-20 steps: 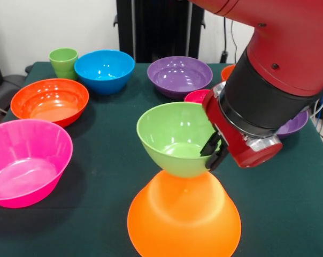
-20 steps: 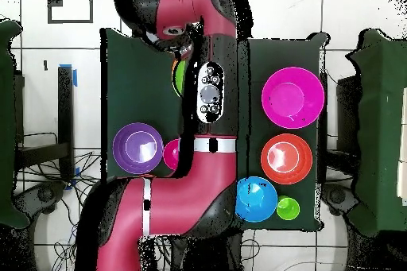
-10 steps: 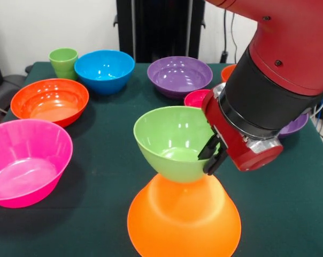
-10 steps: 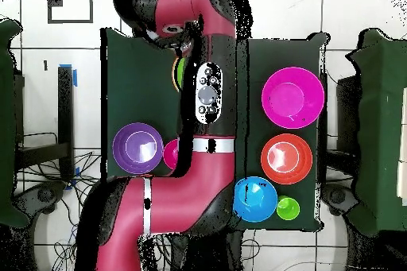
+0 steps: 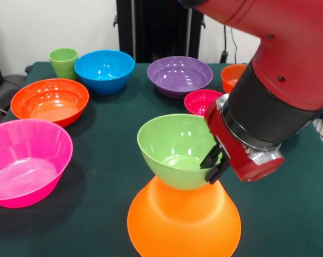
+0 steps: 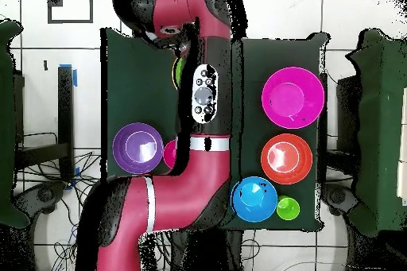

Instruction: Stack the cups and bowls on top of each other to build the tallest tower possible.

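Green bowl — upright in the air above the upturned orange bowl. Gripper clamps its rim — bowl beside the fingers.

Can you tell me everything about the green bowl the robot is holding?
The green bowl is round, glossy plastic, light green, open side up and empty. It hangs a bit tilted above the upturned orange bowl near the table's front. The gripper pinches its right rim.
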You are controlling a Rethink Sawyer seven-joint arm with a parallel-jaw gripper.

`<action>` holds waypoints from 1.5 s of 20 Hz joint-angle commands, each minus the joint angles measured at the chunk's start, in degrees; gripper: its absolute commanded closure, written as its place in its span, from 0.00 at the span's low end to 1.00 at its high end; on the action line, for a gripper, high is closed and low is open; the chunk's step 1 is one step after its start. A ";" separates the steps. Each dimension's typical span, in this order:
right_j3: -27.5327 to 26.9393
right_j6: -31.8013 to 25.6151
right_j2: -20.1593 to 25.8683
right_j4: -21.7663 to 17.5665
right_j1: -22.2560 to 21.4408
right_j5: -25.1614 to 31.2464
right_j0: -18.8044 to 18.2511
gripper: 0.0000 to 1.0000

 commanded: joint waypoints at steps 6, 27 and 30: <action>2.36 -4.35 26.23 -24.20 -3.76 8.93 -2.51 1.00; 5.33 -5.30 62.75 -58.34 -4.77 11.22 -10.28 1.00; 5.60 -4.86 64.73 -60.35 -4.29 11.54 -10.53 1.00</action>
